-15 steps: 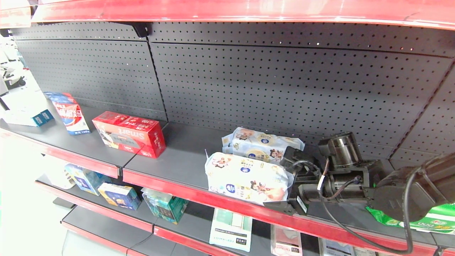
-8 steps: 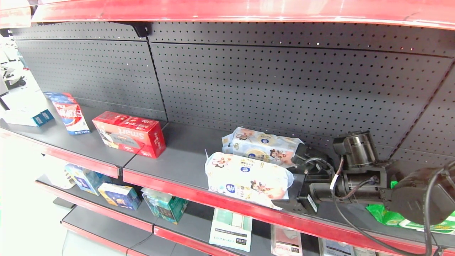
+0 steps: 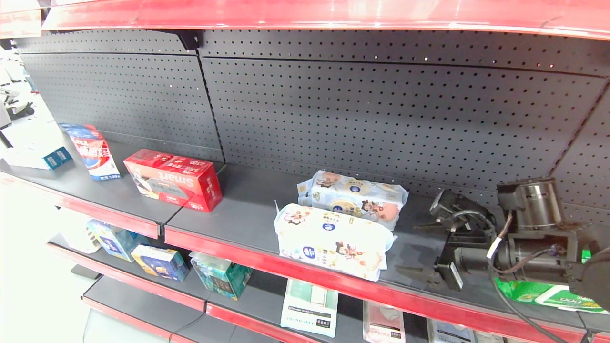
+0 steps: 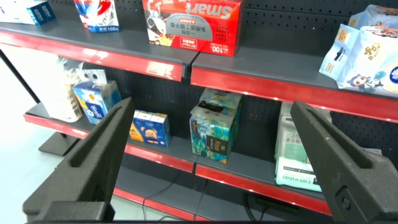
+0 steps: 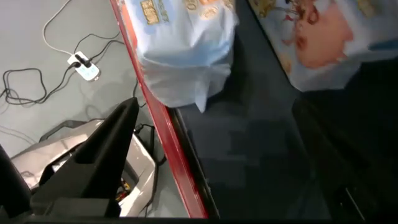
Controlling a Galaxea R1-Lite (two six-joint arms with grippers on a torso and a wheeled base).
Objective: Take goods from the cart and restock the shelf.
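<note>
On the middle shelf [image 3: 248,214], the front soft pack [image 3: 331,240] lies at the red front lip, with the back pack [image 3: 355,197] just behind it. The right claw [image 3: 413,248] sits just right of the front pack, not touching it, fingers spread wide, holding nothing. The left claw [image 4: 211,106] faces the lower shelves, wide apart, empty. A red box [image 3: 174,178] is farther left, a green pack [image 3: 538,293] far right.
</note>
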